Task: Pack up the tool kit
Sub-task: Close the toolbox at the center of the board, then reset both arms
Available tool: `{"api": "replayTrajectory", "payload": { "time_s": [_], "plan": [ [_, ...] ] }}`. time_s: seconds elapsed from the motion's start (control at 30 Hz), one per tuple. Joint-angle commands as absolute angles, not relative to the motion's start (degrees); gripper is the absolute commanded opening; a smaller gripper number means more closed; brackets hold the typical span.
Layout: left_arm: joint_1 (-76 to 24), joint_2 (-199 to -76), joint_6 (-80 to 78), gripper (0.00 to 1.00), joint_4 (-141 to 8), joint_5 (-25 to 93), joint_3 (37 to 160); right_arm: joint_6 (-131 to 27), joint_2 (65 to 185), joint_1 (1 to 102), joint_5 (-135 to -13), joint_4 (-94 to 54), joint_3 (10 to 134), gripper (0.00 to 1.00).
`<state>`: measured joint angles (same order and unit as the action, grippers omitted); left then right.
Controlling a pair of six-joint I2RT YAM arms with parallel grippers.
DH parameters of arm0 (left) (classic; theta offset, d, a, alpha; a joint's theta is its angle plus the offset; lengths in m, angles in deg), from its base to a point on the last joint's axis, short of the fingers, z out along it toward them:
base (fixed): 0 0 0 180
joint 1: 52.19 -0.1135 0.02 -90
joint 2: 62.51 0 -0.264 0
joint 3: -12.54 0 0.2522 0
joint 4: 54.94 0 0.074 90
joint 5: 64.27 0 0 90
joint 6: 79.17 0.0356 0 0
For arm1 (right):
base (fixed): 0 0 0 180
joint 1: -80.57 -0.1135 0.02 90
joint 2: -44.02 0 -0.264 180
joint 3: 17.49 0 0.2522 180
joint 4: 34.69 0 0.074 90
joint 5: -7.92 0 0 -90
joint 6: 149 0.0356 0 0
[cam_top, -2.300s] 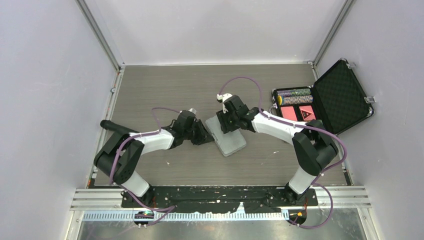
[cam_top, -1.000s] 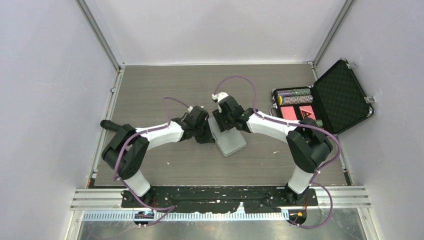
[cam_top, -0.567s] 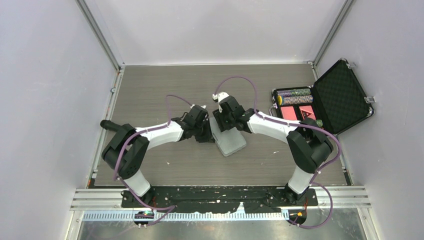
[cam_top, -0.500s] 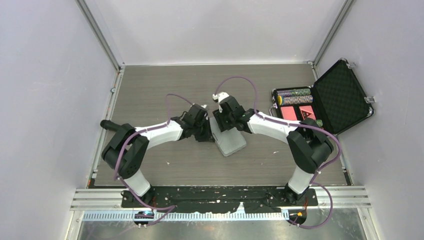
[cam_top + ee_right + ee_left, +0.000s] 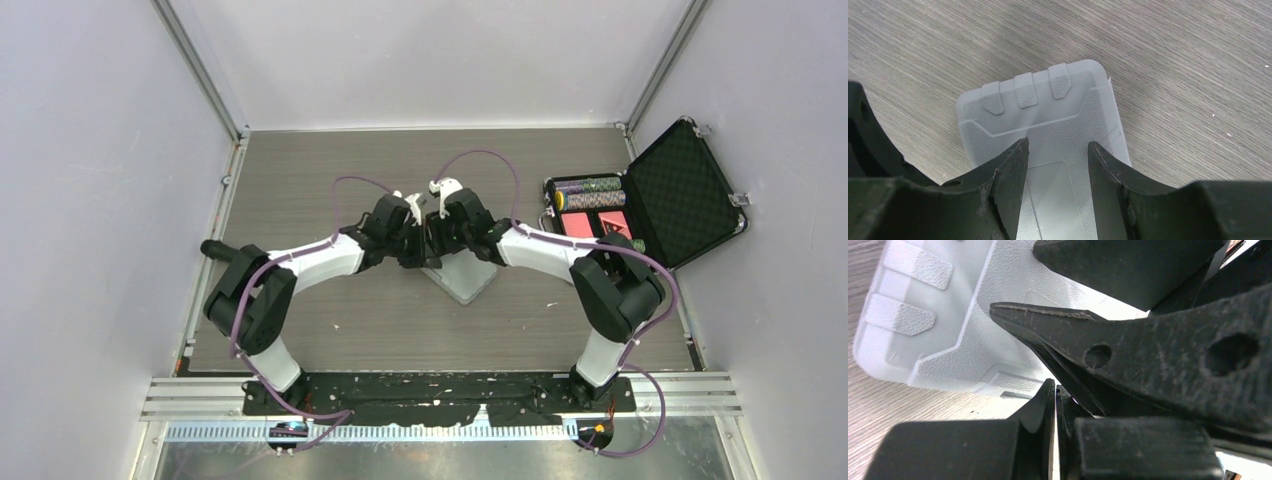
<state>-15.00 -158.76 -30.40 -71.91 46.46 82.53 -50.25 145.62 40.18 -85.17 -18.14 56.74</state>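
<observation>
Almost closed, the fingers [image 5: 973, 450] of the left gripper [image 5: 411, 236] have swung to the far end of the grey case [image 5: 468, 283], meeting the right gripper [image 5: 444, 238], its fingers [image 5: 1009, 170] half open over it. Mid-table, the case's long axis runs toward the near right corner; both arms are equally near.

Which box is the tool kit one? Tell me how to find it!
Look at the middle of the wood-grain table, where the left gripper and right gripper meet. Under them lies the tool kit case, flat and pale grey. The other box, the black case at the table's right edge, stands open with poker chips inside.
</observation>
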Motion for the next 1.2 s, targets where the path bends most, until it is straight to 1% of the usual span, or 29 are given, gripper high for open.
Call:
{"api": "replayTrajectory", "payload": {
  "time_s": [0.0,0.1,0.2,0.33,0.4,0.43,0.53,0.57,0.6,0.63,0.67,0.73,0.8,0.83,0.97,1.0,1.03,1.07,1.1,1.17],
  "plan": [
    [-16.1,-151.0,-31.8,0.06,-52.0,47.4,82.0,-47.5,150.1,35.1,-69.4,-3.2,50.6,0.53],
    [-19.1,-144.5,-31.2,0.11,-54.7,45.1,77.5,-48.0,146.8,35.6,-72.0,-2.2,51.4,0.53],
    [-21.7,-136.2,-28.3,0.2,-61.4,40.5,74.5,-48.4,143.4,36.8,-74.1,-1.3,51.9,0.54],
    [-23.7,-127.2,-22.4,0.37,-76.4,29.0,73.6,-47.7,136.8,39.2,-76.6,-0.6,51.8,0.57],
    [-24.5,-123.1,-20.0,0.51,-82.6,22.6,73.8,-46.5,132.4,41.2,-77.7,-0.6,51.2,0.6],
    [-24.8,-120.9,-19.1,0.57,-85.6,19.2,73.8,-45.9,128.8,42.9,-78.8,-0.5,50.7,0.64],
    [-25.4,-114.1,-16.5,0.82,-92.6,9.5,73.5,-43.1,122.9,46.9,-81.1,-0.3,49.3,0.71],
    [-25.4,-111.7,-15.3,0.91,-94.4,6.9,73.3,-42.5,119.4,49.3,-83.6,0.0,48.6,0.75],
    [-25.4,-109.1,-14.3,0.96,-96.2,4.3,73.2,-41.4,117.7,50.5,-84.8,0.8,48.3,0.76],
    [-25.4,-106.6,-13.4,0.99,-97.8,2.0,73.0,-40.4,114.2,52.7,-87.1,1.2,47.8,0.79],
    [-25.4,-103.7,-12.7,0.99,-99.2,-0.5,72.8,-39.7,110.6,53.6,-88.8,2.3,47.6,0.82],
    [-25.4,-96.9,-11.3,1.0,-101.5,-4.5,72.2,-38.9,105.5,55.1,-98.5,4.4,47.8,0.86],
    [-25.4,-90.9,-9.7,1.0,-103.4,-8.7,71.5,-39.3,99.8,55.3,-104.6,5.6,47.5,0.9],
    [-25.4,-87.8,-9.1,1.0,-103.5,-10.4,71.0,-40.3,97.5,55.3,-106.0,5.7,47.0,0.93],
    [-25.4,-75.0,-7.3,1.0,-102.5,-16.7,67.6,-42.8,81.0,55.4,-109.3,-0.1,40.1,0.95],
    [-25.4,-72.2,-7.2,0.99,-102.1,-17.5,66.9,-43.0,74.6,55.3,-111.4,-1.2,37.5,0.98],
    [-25.4,-69.3,-6.9,1.0,-101.8,-18.1,66.6,-43.3,71.7,55.3,-112.8,-2.8,36.3,0.99],
    [-25.4,-66.1,-6.8,1.0,-101.7,-18.1,66.4,-44.5,66.2,55.3,-114.9,-3.2,34.4,0.99],
    [-25.4,-63.9,-6.7,1.0,-101.7,-18.0,66.4,-45.3,61.7,55.3,-116.5,-3.5,33.8,0.98],
    [-25.4,-59.3,-5.4,1.0,-101.9,-17.0,66.2,-48.2,56.1,55.3,-118.5,-2.3,33.1,0.96]
  ]
}}
